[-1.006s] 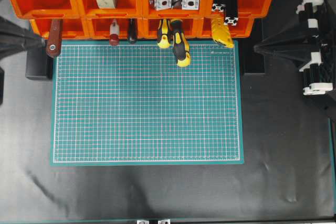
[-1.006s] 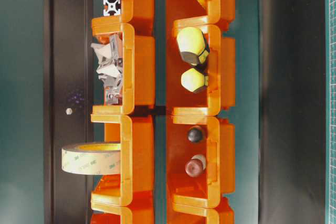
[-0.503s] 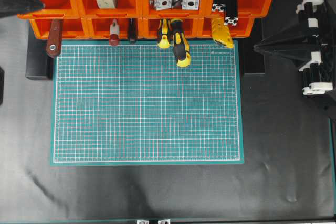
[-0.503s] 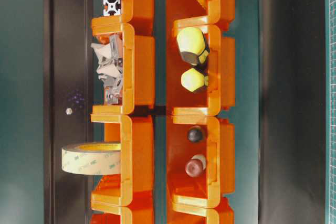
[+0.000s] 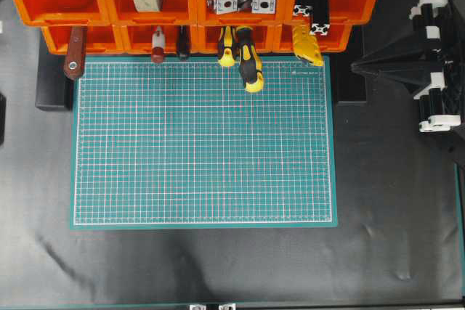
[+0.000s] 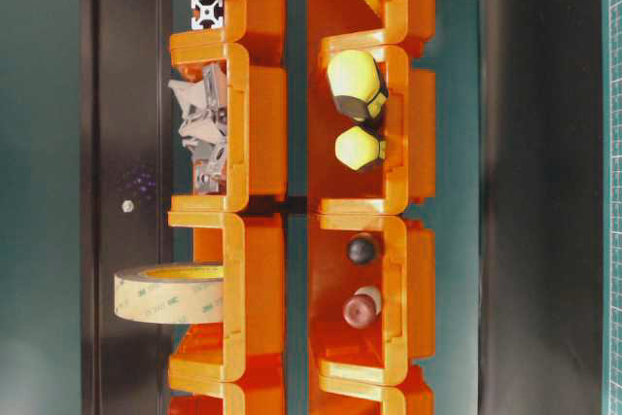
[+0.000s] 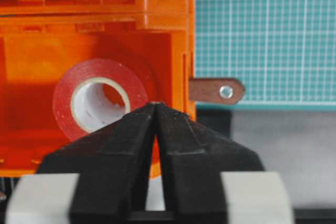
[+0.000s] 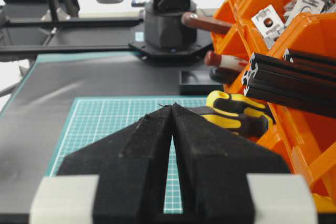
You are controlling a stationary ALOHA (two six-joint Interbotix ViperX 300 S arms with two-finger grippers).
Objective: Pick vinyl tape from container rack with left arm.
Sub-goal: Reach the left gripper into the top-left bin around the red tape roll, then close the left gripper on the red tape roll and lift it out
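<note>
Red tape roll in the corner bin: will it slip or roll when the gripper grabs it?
The red tape roll looks glossy, so it may slip. It is a ring, so it could roll if nudged, though the bin walls should stop it. It probably stays stiff.

My black table (image 5: 218, 266) has the green grid mat (image 5: 203, 143) lying flat on it, out past the left gripper's (image 7: 155, 109) tips, and the orange container rack (image 5: 196, 5) sits right under them.
</note>
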